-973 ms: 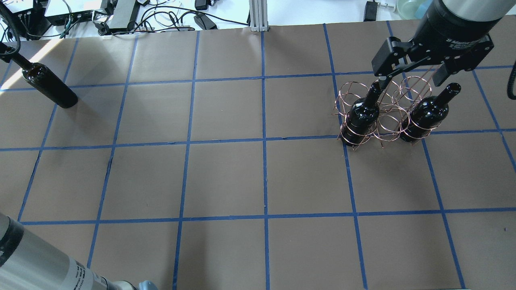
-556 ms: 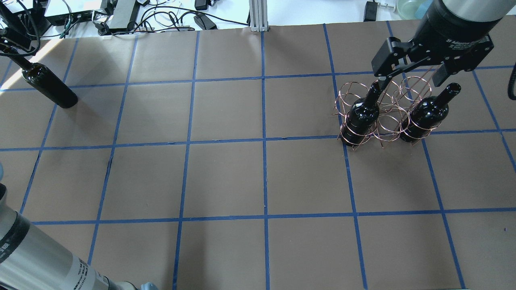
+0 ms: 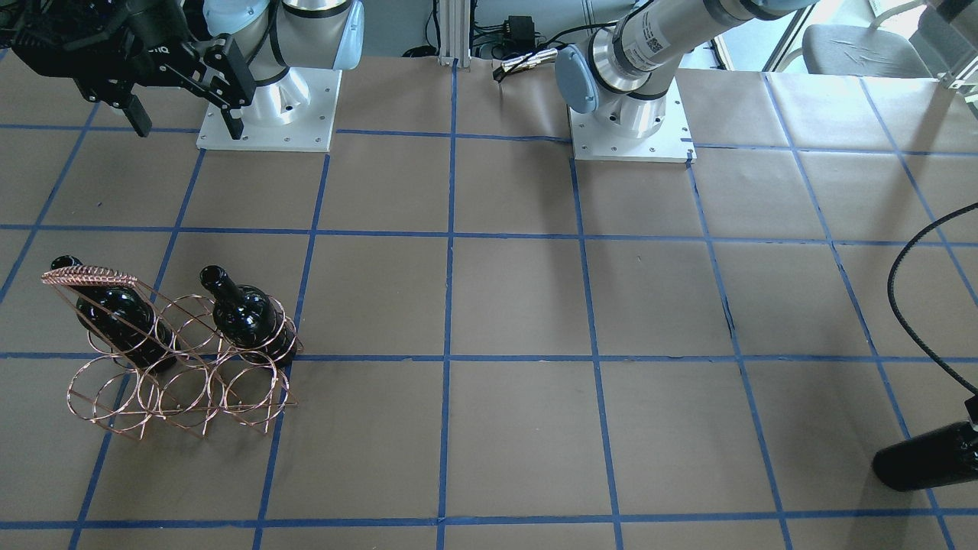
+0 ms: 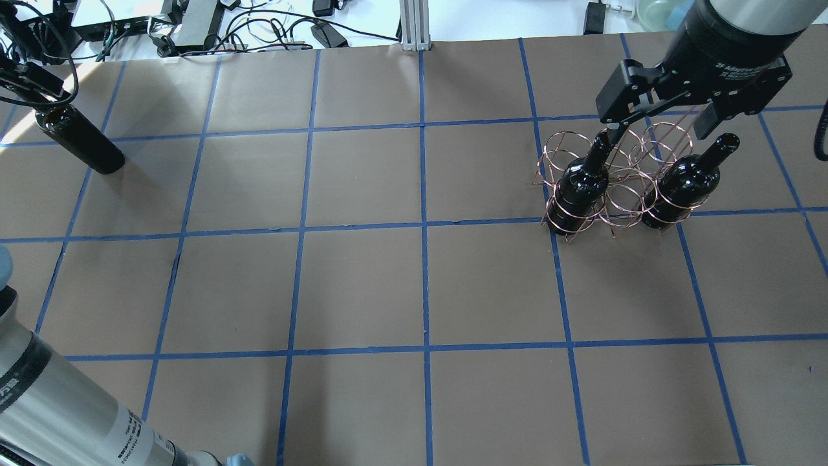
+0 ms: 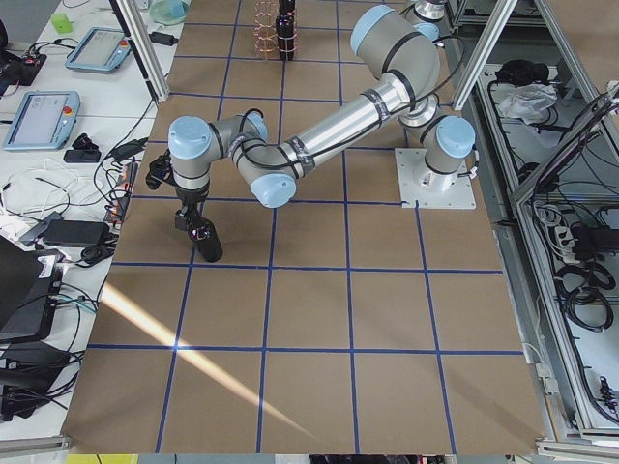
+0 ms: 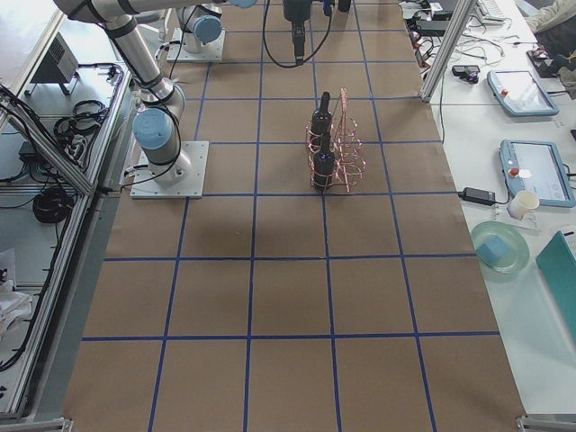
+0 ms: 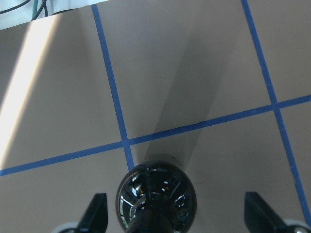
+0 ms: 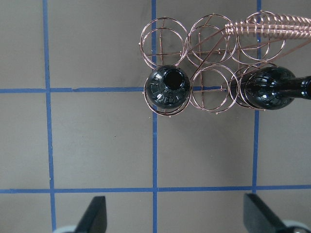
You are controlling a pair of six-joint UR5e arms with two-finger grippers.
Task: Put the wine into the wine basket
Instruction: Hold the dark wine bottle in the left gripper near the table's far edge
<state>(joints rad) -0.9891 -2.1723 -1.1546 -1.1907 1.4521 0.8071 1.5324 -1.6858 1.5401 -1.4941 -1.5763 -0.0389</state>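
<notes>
Left claw (image 7: 176, 211): you have it lowered over the wine, fingers (image 7: 98, 213) spread wide to either side of the neck and not touching the glass.
Wine (image 4: 81, 139): it stands upright on the table (image 4: 362, 285), at the far corner on the robot's left, well apart from the basket.
Handling: judge it heavy, rigid, slick and breakable, so a loose hold could let it slide or swing.
Grip: close on the neck just above the shoulder, where you should have the best hold, and keep it vertical as you lift.
Basket (image 3: 179, 374): it sits across the table on the robot's right. Two bottles (image 4: 579, 188) (image 4: 679, 184) fill the end rings of one row. The ring between them and the whole other row are free.
Handle (image 3: 88, 273): it runs above the rings, so bring the wine in clear of it.
Right claw (image 4: 666, 120): it hangs above the basket, fingers apart and holding nothing.
</notes>
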